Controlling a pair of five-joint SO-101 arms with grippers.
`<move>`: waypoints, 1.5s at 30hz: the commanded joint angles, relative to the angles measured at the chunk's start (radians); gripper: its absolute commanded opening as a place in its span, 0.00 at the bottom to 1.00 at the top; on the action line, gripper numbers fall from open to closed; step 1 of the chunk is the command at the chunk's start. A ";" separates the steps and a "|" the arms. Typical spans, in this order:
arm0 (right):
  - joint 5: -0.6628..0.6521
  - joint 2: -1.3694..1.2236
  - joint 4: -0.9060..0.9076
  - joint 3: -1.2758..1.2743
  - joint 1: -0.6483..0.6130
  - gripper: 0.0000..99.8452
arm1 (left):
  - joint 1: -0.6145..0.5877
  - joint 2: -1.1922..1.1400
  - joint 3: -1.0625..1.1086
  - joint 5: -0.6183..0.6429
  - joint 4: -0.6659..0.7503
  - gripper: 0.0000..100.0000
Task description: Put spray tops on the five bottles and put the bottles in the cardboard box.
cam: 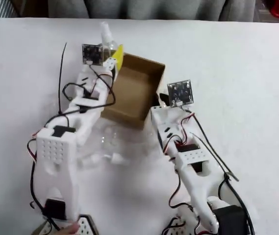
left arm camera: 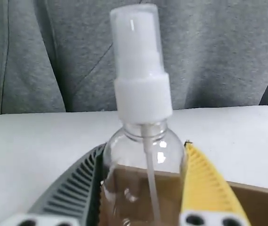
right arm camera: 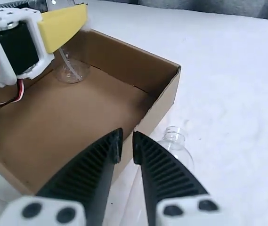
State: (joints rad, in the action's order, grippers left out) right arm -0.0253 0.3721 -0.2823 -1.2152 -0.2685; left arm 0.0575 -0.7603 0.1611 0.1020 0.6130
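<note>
My left gripper (left arm camera: 141, 188) is shut on a clear bottle (left arm camera: 141, 155) that carries a white spray top (left arm camera: 138, 70). A grey finger and a yellow finger (left arm camera: 204, 183) press its sides. In the high view that bottle (cam: 107, 41) stands upright over the far left corner of the cardboard box (cam: 134, 90). In the right wrist view its base (right arm camera: 72, 70) is low inside the box (right arm camera: 162, 101), under the yellow finger (right arm camera: 63, 21). My right gripper (right arm camera: 126, 141) hangs over the box's right wall, slightly open and holding nothing. An uncapped bottle (right arm camera: 176, 146) lies just outside that wall.
More clear bottles (cam: 110, 137) and loose white spray tops (cam: 117, 157) lie on the white table in front of the box, between the two arms. The table farther to the right of the box is bare. A grey cloth hangs behind the table's far edge.
</note>
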 commanded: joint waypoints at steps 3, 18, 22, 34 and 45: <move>0.006 0.004 -0.025 0.057 0.008 0.02 | 0.004 0.015 0.008 -0.012 0.015 0.02; 0.006 0.004 -0.025 0.057 0.012 0.02 | 0.002 0.021 0.044 -0.006 0.018 0.21; 0.006 0.004 -0.025 0.057 0.012 0.02 | 0.002 0.073 0.084 -0.005 0.017 0.22; 0.006 0.004 -0.025 0.057 0.012 0.02 | 0.002 0.148 0.178 -0.003 0.014 0.35; 0.006 0.004 -0.025 0.057 0.010 0.02 | 0.002 0.179 0.189 -0.003 0.014 0.34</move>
State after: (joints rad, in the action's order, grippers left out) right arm -0.0253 0.3721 -0.2823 -1.2152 -0.2685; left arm 0.0575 -0.6743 0.3406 0.1020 0.6160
